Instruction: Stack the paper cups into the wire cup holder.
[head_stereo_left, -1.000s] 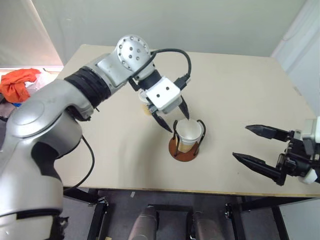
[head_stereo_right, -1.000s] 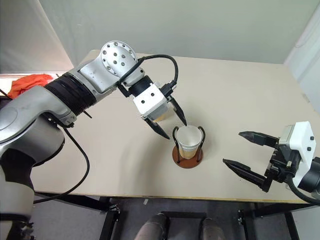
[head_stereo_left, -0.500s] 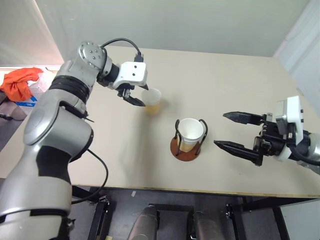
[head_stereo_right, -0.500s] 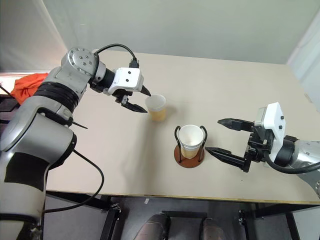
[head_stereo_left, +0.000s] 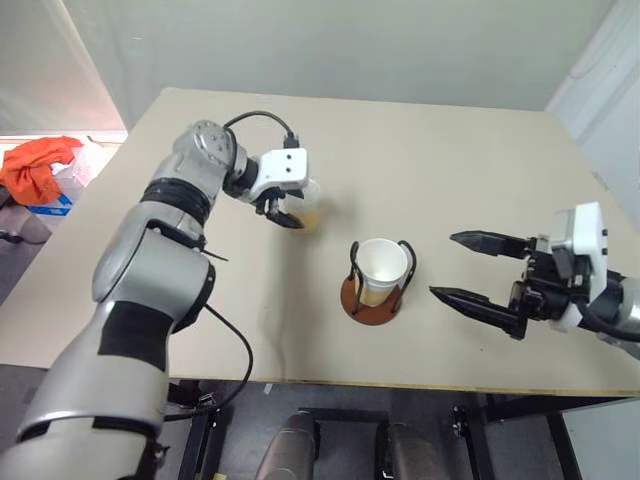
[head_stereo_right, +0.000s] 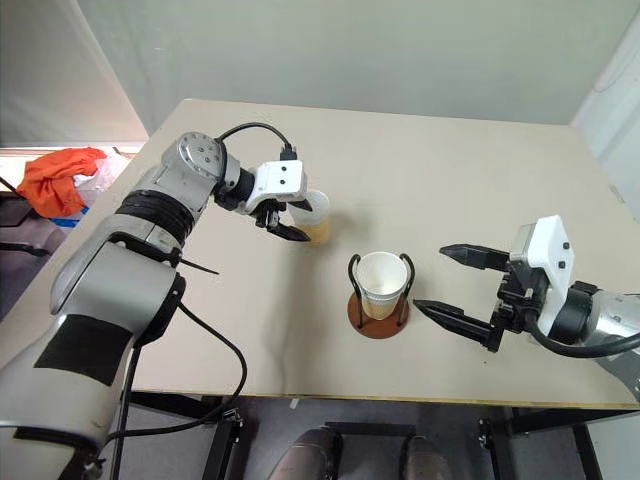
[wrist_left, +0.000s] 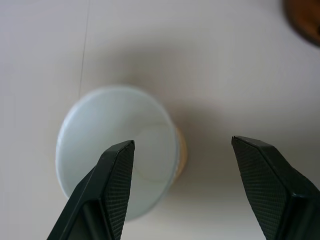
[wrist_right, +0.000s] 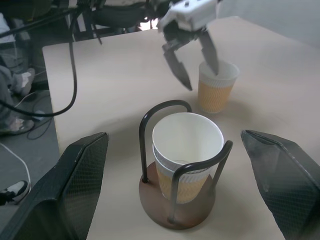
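1. A beige table (head_stereo_left: 480, 150) stands in a pale room, and an orange cloth (head_stereo_left: 38, 165) lies beyond its left edge.
2. The left gripper (wrist_right: 192, 59) is at the far left part of the table, with its fingers spread around the rim of a single paper cup (wrist_right: 216, 86). One finger is over the mouth of the cup and the other is beside it; they are not pressing the cup.
3. The right gripper (head_stereo_right: 445, 283) hangs near the right edge, beside the holder, with its jaws wide apart and empty.
4. The wire cup holder (wrist_right: 176, 199) stands near the middle of the table, at the near side. Two nested cups (wrist_right: 186, 149) already sit inside it.
5. I judge that the task is about two thirds finished: the single cup must be gripped, lifted and dropped into the stack.
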